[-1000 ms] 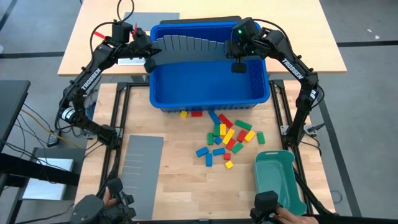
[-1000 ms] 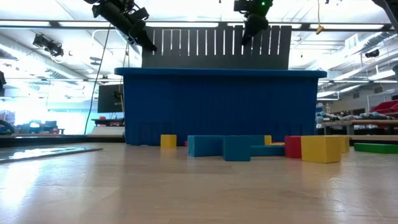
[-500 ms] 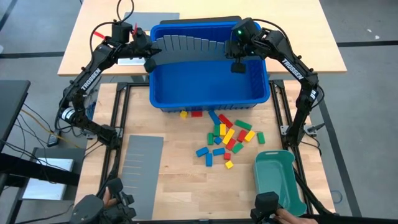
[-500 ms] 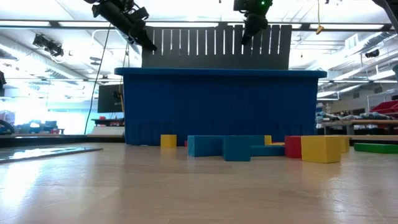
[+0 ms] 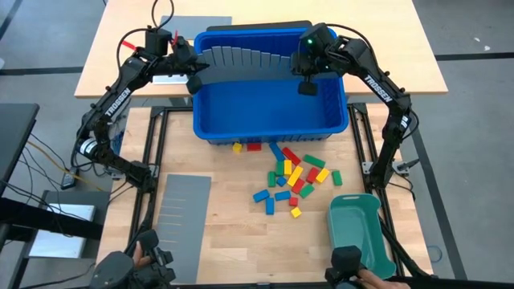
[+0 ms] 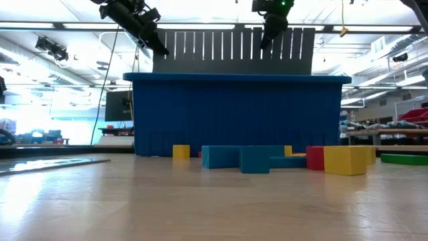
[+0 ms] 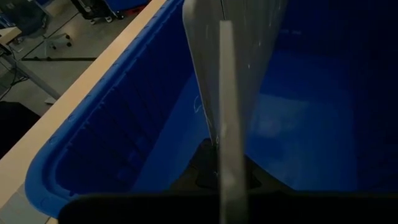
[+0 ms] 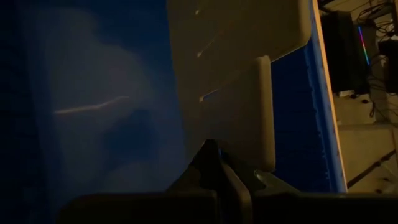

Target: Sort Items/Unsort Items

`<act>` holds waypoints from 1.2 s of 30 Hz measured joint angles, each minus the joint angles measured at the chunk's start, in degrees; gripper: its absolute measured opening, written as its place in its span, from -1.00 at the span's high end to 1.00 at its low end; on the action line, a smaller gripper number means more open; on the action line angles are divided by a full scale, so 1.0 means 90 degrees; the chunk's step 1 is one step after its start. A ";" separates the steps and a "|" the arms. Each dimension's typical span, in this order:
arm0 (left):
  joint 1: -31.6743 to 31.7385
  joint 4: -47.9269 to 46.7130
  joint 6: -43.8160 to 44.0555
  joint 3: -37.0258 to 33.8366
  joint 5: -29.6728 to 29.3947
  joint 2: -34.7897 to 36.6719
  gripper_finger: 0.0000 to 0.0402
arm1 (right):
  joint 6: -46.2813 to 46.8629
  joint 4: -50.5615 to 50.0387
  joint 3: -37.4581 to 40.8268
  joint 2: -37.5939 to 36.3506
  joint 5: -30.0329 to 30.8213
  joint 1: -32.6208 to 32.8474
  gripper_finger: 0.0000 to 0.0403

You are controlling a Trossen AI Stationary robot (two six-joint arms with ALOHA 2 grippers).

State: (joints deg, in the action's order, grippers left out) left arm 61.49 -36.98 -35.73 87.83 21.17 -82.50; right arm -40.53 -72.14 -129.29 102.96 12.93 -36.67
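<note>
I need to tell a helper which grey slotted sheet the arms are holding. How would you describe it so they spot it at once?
Find the big blue bin at the table's far side. The slotted grey sheet is held up in the air over it, gripped at its ends by the left gripper and right gripper. The other grey sheet lies flat on the table.

The items (image 5: 291, 178), small rectangular toy blocks in red, yellow, green and blue, are lying in a loose scatter on the tabletop (image 5: 233, 233). Most are clustering close together, some touching; a yellow one (image 5: 238, 148) and a red one (image 5: 254, 147) are sitting slightly apart at the scatter's edge.
</note>
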 joint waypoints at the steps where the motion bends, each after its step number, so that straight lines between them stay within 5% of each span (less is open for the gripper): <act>1: 0.0000 -0.0001 0.0001 0.0000 0.0002 0.0000 0.99 | -0.0002 -0.0010 0.0002 0.0000 -0.0017 -0.0019 1.00; 36: -0.0005 -0.0406 -0.0288 0.0012 0.0144 0.0007 0.99 | -0.0020 -0.0168 0.0117 0.0017 -0.0926 -0.0417 1.00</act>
State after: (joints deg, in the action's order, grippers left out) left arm 61.45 -40.63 -38.33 87.94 22.46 -82.43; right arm -40.71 -73.65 -128.25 103.11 4.60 -40.43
